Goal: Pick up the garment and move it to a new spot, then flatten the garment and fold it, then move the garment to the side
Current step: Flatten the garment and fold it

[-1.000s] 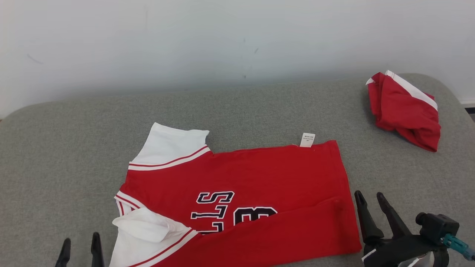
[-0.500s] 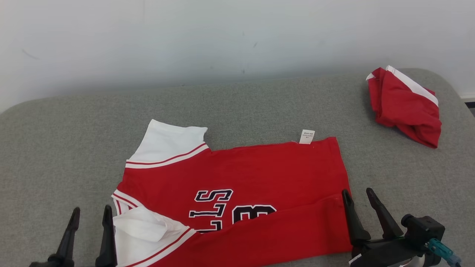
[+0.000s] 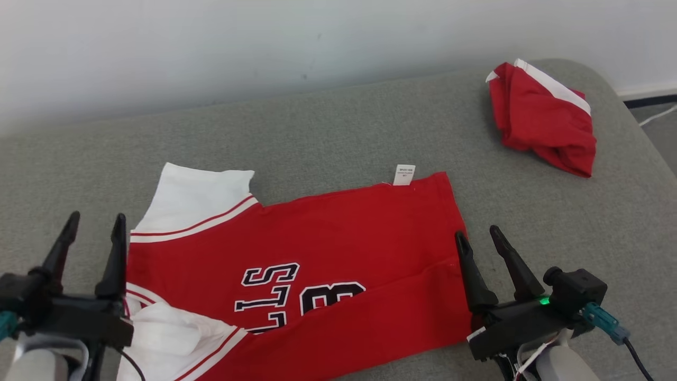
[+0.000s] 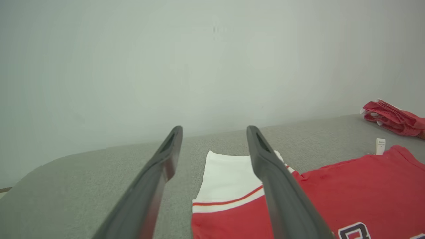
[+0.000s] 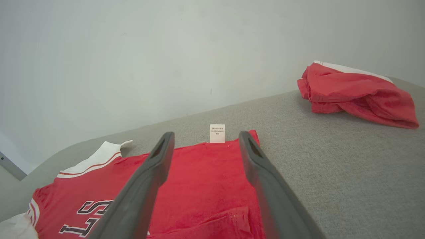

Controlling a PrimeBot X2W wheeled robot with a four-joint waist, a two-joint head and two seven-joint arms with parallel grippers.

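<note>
1. Jersey [image 3: 317, 254] lies partly folded at lower centre on the grey pad [image 3: 344, 127].
2. Left gripper [image 3: 97, 216] and right gripper [image 3: 477, 233], both spread wide and empty, have advanced to its side edges.
3. Probably the next fold; red bundle [image 3: 542, 116] upper right.

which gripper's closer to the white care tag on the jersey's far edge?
Right. The right gripper is at the jersey's hem edge, with the tag just ahead of it; the left gripper is across the shirt, beside the white sleeve.

surface: grey cloth table [image 3: 338, 121] | behind: pale wall [image 3: 211, 42] | far right corner: bundled red-white cloth [image 3: 539, 116]
</note>
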